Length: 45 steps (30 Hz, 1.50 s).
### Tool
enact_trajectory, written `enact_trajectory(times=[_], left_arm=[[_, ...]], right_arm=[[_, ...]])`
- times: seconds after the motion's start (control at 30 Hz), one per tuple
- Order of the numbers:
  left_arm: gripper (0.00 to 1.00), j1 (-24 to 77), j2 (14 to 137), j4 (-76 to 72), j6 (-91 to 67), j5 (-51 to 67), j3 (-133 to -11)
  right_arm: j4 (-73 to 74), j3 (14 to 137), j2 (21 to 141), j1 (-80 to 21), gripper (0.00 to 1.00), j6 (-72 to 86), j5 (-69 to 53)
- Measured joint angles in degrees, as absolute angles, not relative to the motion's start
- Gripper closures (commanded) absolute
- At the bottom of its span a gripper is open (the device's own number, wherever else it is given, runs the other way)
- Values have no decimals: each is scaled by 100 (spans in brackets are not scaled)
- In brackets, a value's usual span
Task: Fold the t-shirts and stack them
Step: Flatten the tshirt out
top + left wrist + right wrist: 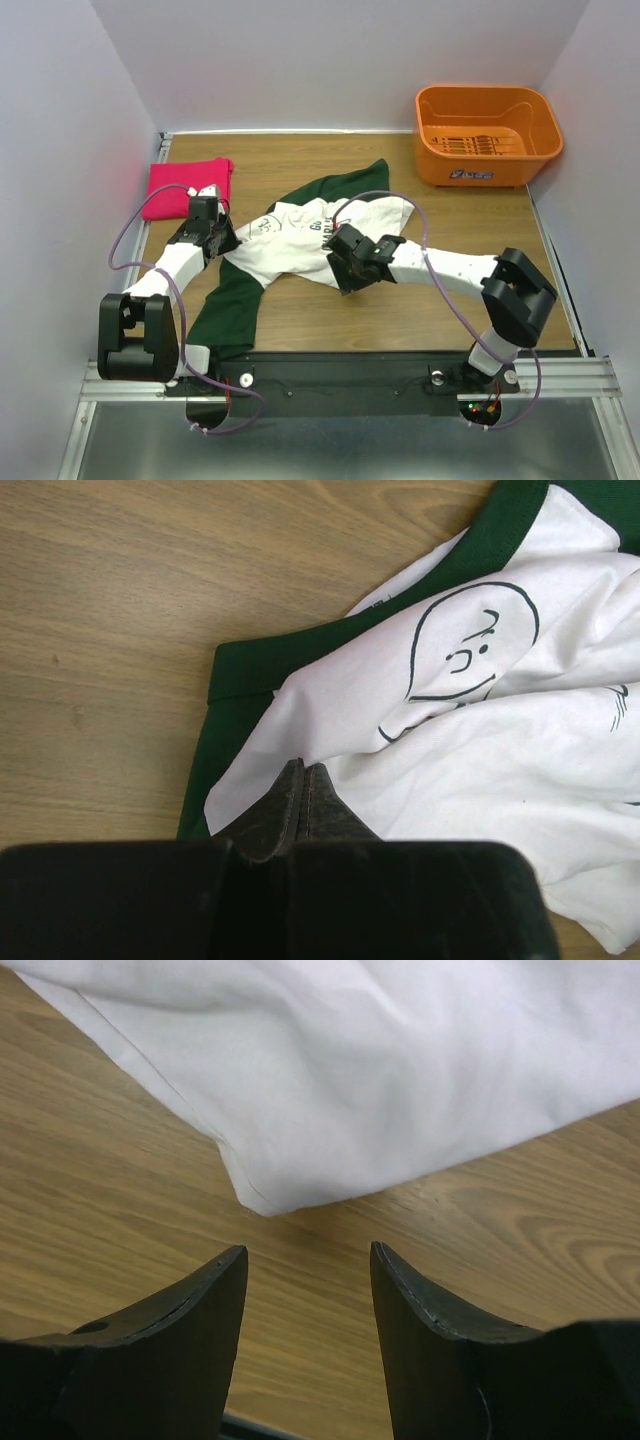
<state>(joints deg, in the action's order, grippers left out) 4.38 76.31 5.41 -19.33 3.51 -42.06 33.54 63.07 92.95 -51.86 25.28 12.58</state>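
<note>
The white t-shirt with dark green sleeves lies crumpled across the middle of the table, one green sleeve trailing toward the near edge. In the left wrist view its cartoon face and green collar band show. My left gripper is at the shirt's left side. Its jaws are pressed together with white cloth pinched at the tips. My right gripper is at the shirt's near hem, open and empty, just short of a white hem corner. The pink-red t-shirt lies folded at the far left.
An orange plastic basket stands at the far right corner. The wooden table is walled in on the left, back and right. A black rail runs along the near edge.
</note>
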Motion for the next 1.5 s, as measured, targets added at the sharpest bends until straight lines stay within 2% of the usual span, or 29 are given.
enact_trajectory(times=[0.37, 0.47, 0.5, 0.57, 0.6, 0.67, 0.9, 0.97, 1.1, 1.13, 1.3, 1.5], left_arm=[[100, 438, 7631, 537, -1931, 460, -4206], [100, 438, 7631, 534, -1931, 478, -4206], [100, 438, 7631, 537, -1931, 480, -4206], [100, 438, 7631, 534, -1931, 489, -4206], [100, 438, 7631, 534, -1931, 491, -4206], [100, 438, 7631, 534, -1920, 491, -4206], [100, 438, 7631, 541, -1883, 395, -4206], [100, 438, 7631, 552, -1872, 349, -4206], [100, 451, 7631, 561, -1868, 325, -4206], [100, 454, 7631, 565, -1855, 305, -4206], [100, 438, 7631, 596, -1826, 158, -4206], [100, 438, 7631, 617, -1809, -3, -4206]], right_arm=[[2998, 6471, 10248, -5561, 41, 2714, 1625], [2917, 6471, 10278, -5583, 56, 2779, 1693], [2875, 6469, 10285, -5592, 68, 2814, 1754], [2788, 6466, 10313, -5596, 82, 2851, 1855], [2740, 6466, 10324, -5599, 93, 2853, 1907], [2711, 6464, 10328, -5625, 99, 2808, 2091], [3785, 6722, 9994, -5623, 99, 1772, 3841], [4160, 6982, 9817, -5623, 97, 1376, 4440], [4626, 7382, 9338, -5627, 70, 633, 5575], [4733, 7439, 9258, -5629, 69, 532, 5743], [5234, 7559, 9100, -5590, 61, 523, 5655], [5186, 7094, 8960, -5546, 60, 1055, 5065]])
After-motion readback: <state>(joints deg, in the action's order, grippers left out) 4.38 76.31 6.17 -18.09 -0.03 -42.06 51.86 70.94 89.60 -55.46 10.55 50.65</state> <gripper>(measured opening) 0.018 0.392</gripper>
